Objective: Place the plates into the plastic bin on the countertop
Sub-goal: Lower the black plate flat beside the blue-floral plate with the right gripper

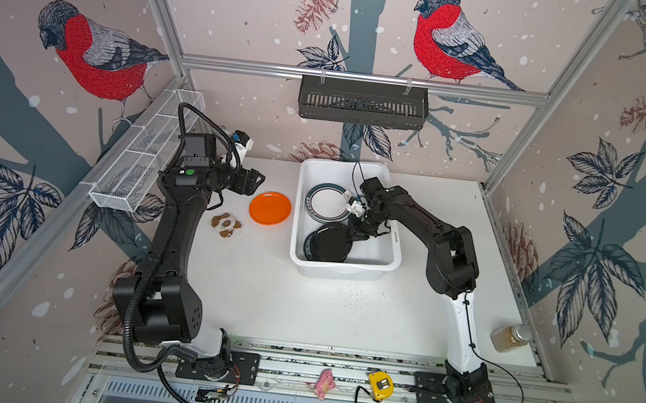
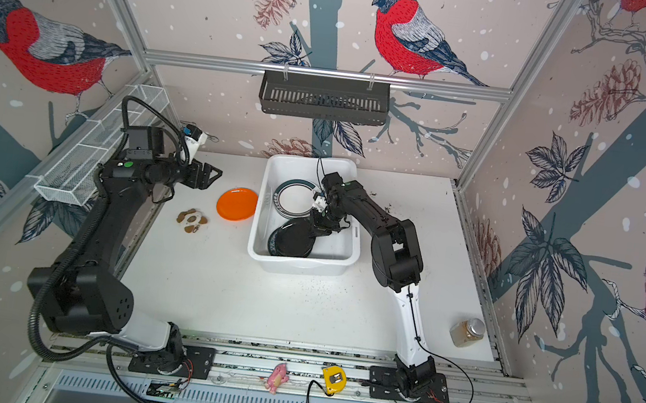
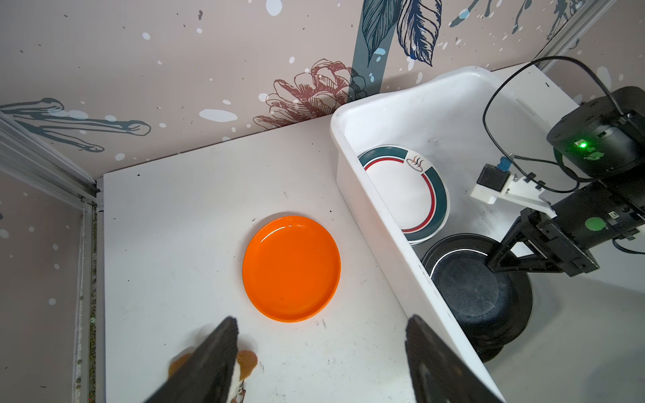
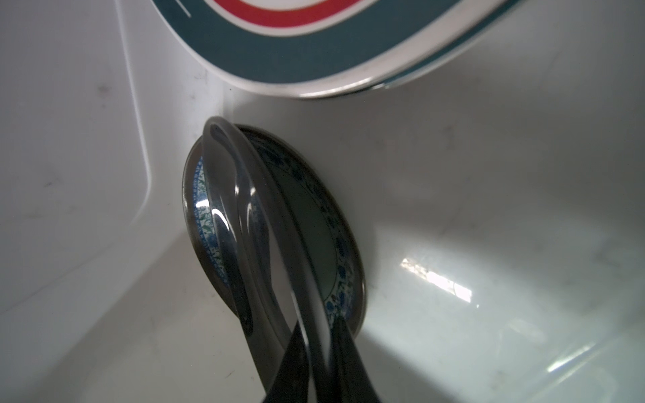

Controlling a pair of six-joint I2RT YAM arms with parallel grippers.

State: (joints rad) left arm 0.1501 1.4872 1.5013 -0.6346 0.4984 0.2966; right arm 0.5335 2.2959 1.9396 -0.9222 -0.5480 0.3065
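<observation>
The white plastic bin [image 1: 340, 271] [image 2: 300, 267] stands at the back of the countertop [image 1: 300, 304]. In it lie a white plate with a teal and red band [image 1: 327, 204] [image 3: 401, 188] [image 4: 314, 59] and a black plate [image 1: 326, 245] [image 3: 478, 293] [image 4: 244, 216]. The black plate rests tilted on a teal floral plate [image 4: 314, 216]. My right gripper [image 1: 352, 235] [image 3: 492, 260] [image 4: 319, 324] is inside the bin, shut on the black plate's rim. An orange plate [image 1: 270, 208] [image 2: 236, 204] [image 3: 291, 268] lies on the countertop left of the bin. My left gripper [image 1: 258, 182] [image 3: 323, 324] hovers open high to the left of it, empty.
A brown and white toy [image 1: 226, 224] lies near the orange plate. A jar [image 1: 510, 337] stands at the right edge. A wire-mesh tray [image 1: 141, 163] hangs on the left wall, a black basket [image 1: 362, 103] on the back rail. A tape measure [image 1: 379, 385] and pink toy [image 1: 324, 383] sit on the front rail.
</observation>
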